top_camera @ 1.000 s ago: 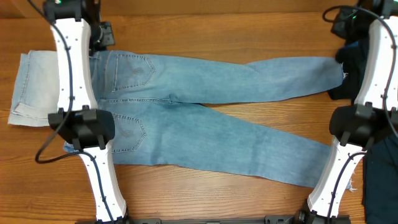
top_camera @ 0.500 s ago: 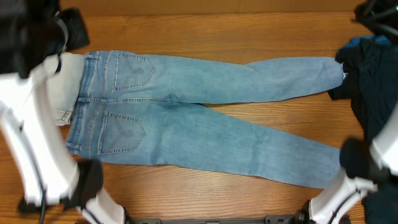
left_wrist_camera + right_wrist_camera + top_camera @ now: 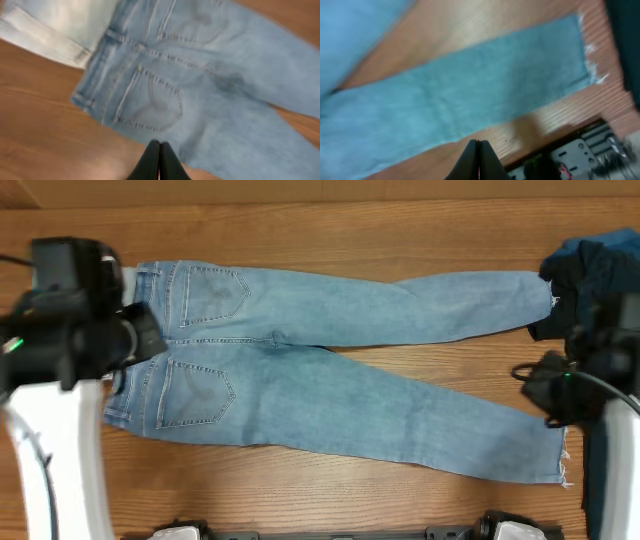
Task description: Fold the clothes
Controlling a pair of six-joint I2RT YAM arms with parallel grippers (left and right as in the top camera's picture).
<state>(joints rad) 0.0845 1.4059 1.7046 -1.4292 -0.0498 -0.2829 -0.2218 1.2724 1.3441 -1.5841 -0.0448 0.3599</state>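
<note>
Item: jeans, light-blue denim, one pair. I am seeing them lying flat on the table, seat side up. The waistband is at the left and the two legs are running rightward, spreading apart as they go.

Condition: I am judging the cloth to be soft but weighty. It is limp enough to drape and sag from any single pinch, and thick at the seams and waistband. It is likely gripping the wood rather than sliding freely, so a dragged leg may bunch.

Hold points: I am favouring the waistband corner beside the near back pocket and the frayed hem of the near leg. Both are doubled edges that a pinch can get under. The threads at the hem are loose and could snag.

Neighbours: paler denim is lying just beyond the waistband. Dark garments are heaped at the right, touching the far leg's end.

Tools: the left gripper is hovering near the waistband edge with its jaws pressed together on nothing. The right gripper is hanging by the near leg's hem, jaws likewise together and empty. I am reckoning both need to part before any pinch.
</note>
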